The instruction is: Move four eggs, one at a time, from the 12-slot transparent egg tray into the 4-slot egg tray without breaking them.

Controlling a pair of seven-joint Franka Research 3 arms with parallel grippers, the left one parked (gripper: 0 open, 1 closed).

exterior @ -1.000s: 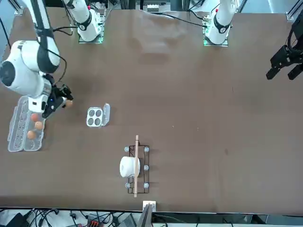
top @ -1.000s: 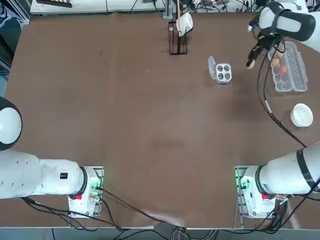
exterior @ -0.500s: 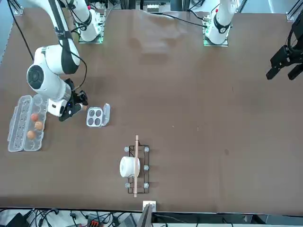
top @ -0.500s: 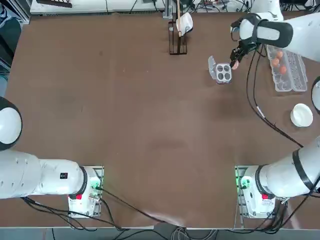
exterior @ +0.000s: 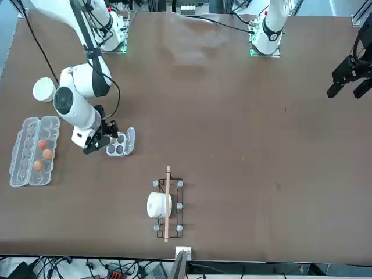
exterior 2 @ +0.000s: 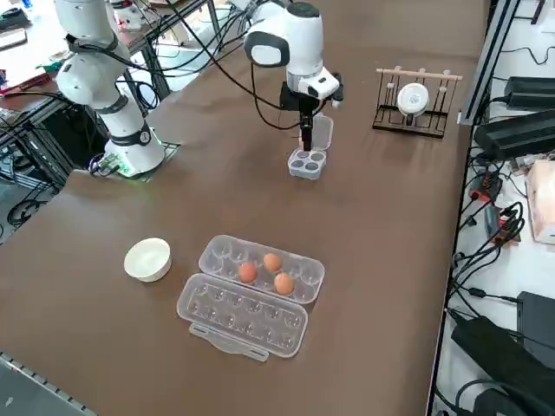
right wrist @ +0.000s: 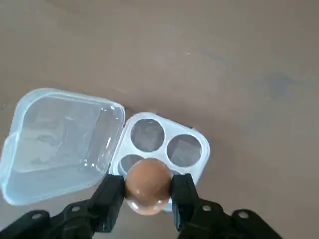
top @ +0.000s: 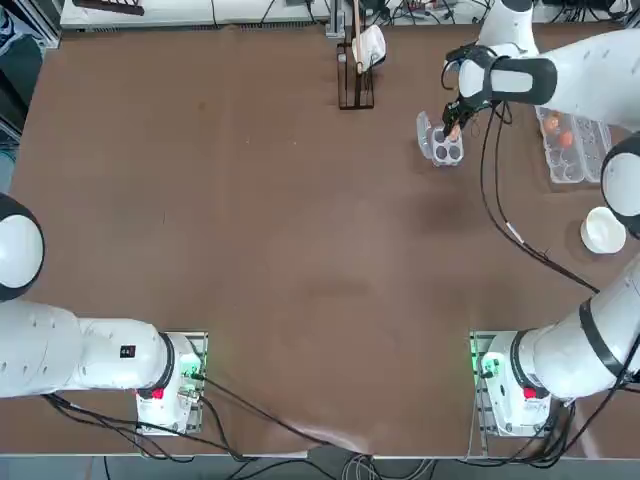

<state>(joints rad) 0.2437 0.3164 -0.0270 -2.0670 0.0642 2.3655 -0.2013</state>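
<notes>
Right now I see no readable writing or labels on anything. On the wrist camera my right tool (right wrist: 147,191) is clamped on one egg (right wrist: 147,185), long axis roughly upright between the fingers (right wrist: 110,196), directly above the 4-slot egg tray (right wrist: 192,149); the egg hides most of one cup, and the other cups I can see are empty, the flap lid lying open beside them. From the side, the 12-slot transparent egg tray (exterior 2: 303,264) lies open on the surface (exterior 2: 390,225), well apart, with three eggs (exterior 2: 265,271) clustered together; a white bowl (exterior 2: 147,259) sits near it.
</notes>
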